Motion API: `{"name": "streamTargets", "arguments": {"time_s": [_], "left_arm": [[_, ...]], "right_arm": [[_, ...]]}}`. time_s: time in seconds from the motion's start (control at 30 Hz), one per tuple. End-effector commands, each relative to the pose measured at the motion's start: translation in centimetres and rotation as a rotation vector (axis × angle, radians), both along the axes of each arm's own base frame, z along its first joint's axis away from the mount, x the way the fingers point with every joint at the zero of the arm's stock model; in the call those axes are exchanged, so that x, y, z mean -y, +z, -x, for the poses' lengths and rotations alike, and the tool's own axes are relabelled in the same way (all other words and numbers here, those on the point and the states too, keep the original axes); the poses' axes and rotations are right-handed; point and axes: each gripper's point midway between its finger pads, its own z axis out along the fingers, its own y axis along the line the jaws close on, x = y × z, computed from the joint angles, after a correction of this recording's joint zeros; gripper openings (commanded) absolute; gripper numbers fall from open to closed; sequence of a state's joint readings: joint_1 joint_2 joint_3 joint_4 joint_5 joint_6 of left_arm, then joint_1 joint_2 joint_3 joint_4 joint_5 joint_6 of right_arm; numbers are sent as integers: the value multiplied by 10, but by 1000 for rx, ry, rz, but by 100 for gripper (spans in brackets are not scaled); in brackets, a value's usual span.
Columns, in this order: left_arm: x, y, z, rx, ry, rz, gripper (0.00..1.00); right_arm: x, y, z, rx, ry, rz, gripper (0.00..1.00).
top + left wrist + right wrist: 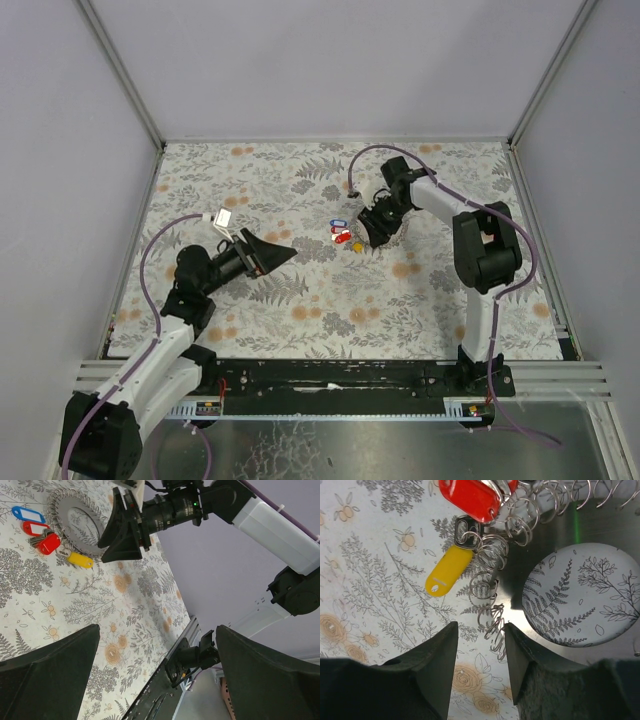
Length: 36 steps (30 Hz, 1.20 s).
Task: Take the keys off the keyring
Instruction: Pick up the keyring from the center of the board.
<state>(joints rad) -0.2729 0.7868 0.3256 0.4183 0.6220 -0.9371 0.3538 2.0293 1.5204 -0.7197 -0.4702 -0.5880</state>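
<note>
The keyring [64,504], a flat grey metal ring with a wide central hole and a fringe of wire coils, lies right of centre on the grey floral-print table cover [250,180]. The keys [49,543], tiny dark metal ones carrying 4 plastic tags in blue, red-edged white, red and yellow, are bunched against its left rim. Nothing looks separated yet: every tag sits at the coils, so by my reading the whole removal is left to do. On the left, the left gripper [275,255] hangs well apart from the bunch, its jaws spread wide and empty. On the right, the right gripper [480,630] is down at the ring with its jaws only narrowly apart. A few wire loops lie between the fingertips [445,645], not visibly pinched. The top view gives the layout of the 2 arms but hides most of the ring under the right gripper. The left wrist view shows most of the ring and all 4 tags. The right wrist view alone shows single loops and a dark key head [466,535] between the red and yellow tags, and leaves out the blue tag.
</note>
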Motion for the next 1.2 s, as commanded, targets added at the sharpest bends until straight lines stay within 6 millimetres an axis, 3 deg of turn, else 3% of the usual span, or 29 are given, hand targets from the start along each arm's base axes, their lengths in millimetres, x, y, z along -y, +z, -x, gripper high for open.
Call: {"name": "streamTargets", "arguments": {"time_s": [0.0, 0.37, 0.57, 0.7, 0.87, 1.17], "left_arm": [[-1, 11, 4, 69, -14, 15, 98], [-1, 11, 7, 71, -18, 18, 98], [-1, 10, 8, 69, -19, 16, 98], [-1, 11, 9, 72, -25, 16, 98], [1, 18, 15, 110, -55, 30, 98], [15, 40, 32, 267, -114, 40, 95]], "right_arm": [[7, -11, -8, -14, -75, 65, 49], [9, -23, -11, -30, -105, 107, 43], [11, -16, -9, -15, -102, 106, 28], [9, -3, -9, 7, -107, 87, 15], [4, 23, -3, 36, -106, 32, 6], [-2, 75, 35, 73, 5, -96, 0]]}}
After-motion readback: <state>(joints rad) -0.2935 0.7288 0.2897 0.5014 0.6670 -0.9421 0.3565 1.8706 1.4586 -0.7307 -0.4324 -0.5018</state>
